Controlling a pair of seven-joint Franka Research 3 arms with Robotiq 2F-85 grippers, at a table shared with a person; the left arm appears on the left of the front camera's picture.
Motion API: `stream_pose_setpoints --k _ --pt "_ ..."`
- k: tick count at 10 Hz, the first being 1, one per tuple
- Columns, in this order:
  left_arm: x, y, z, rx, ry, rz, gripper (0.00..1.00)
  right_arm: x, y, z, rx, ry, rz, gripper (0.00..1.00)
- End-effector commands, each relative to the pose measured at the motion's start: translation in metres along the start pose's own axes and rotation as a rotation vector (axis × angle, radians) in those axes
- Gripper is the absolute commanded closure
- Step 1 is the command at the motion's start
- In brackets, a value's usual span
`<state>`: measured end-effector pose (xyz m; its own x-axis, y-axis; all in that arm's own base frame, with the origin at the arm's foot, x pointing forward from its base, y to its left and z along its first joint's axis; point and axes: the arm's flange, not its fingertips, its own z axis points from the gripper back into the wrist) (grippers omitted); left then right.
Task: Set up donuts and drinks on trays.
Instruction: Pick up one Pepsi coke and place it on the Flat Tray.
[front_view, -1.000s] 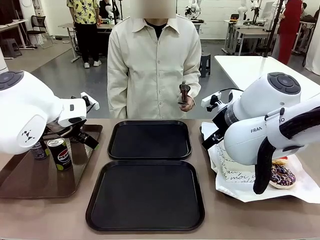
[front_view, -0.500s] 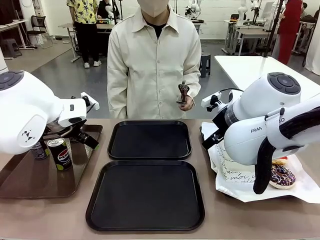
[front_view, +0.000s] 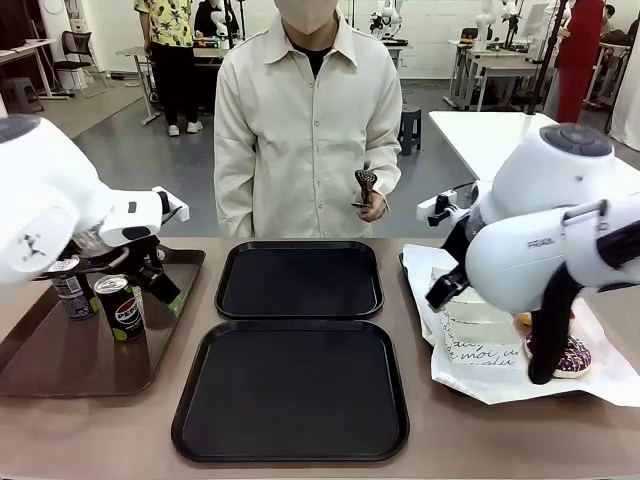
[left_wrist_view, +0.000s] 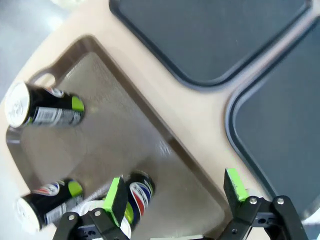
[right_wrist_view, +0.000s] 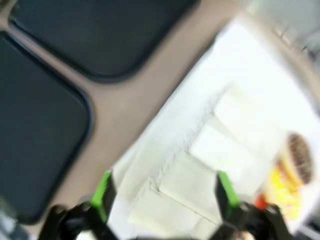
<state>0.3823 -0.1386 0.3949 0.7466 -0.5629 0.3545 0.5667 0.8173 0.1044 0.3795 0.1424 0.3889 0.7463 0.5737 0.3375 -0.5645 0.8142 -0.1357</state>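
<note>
Three black Pepsi cans stand on the brown tray (left_wrist_view: 115, 145): one (left_wrist_view: 42, 110) at its far corner, one (left_wrist_view: 47, 206) nearer, and one (left_wrist_view: 139, 190) right beside my left finger. My left gripper (left_wrist_view: 176, 192) hangs open above the tray's inner edge; in the front view it (front_view: 165, 290) is just right of a can (front_view: 120, 308). My right gripper (right_wrist_view: 164, 195) is open above the white paper sleeves (right_wrist_view: 210, 150). A chocolate-sprinkle donut (front_view: 570, 355) and a yellow one (right_wrist_view: 280, 195) lie to the right of them. Two black trays, far (front_view: 300, 246) and near (front_view: 292, 327), lie bare mid-table.
A white paper sheet (front_view: 600, 385) lies under the sleeves and donuts at the right. A person stands at the far side with a small dark tool (front_view: 368, 185) in one hand. Another can (front_view: 68, 290) stands behind my left arm.
My left arm has risen and drawn left, uncovering the second can. My right arm has shifted slightly to the right, uncovering the paper sleeves; its wrist view is blurred by motion.
</note>
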Motion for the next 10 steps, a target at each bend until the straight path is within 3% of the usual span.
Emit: stream_pose_setpoints --k 1,4,5,7,8,9,10 --pt "-0.034 -0.011 0.047 -0.014 0.096 -0.071 0.00 -0.054 0.021 0.052 -0.076 0.183 0.027 0.00" --pt "-0.071 -0.020 0.070 -0.050 0.176 -0.119 0.00 -0.110 0.041 0.092 -0.116 0.346 0.102 0.00" --pt "-0.076 -0.025 0.079 -0.055 0.136 -0.120 0.00 -0.114 0.042 0.098 -0.072 0.334 0.101 0.00" --pt "-0.079 -0.039 0.085 0.002 0.110 -0.135 0.00 -0.106 0.031 0.085 -0.054 0.285 0.109 0.00" --pt "-0.074 -0.036 0.080 0.071 0.118 -0.130 0.00 -0.069 0.034 0.119 -0.091 0.349 0.083 0.00" --pt "-0.035 -0.019 0.102 -0.035 0.130 -0.125 0.00 -0.069 0.034 0.119 -0.091 0.349 0.083 0.00" --pt "-0.035 -0.019 0.102 -0.035 0.130 -0.125 0.00 -0.069 0.034 0.119 -0.091 0.349 0.083 0.00"
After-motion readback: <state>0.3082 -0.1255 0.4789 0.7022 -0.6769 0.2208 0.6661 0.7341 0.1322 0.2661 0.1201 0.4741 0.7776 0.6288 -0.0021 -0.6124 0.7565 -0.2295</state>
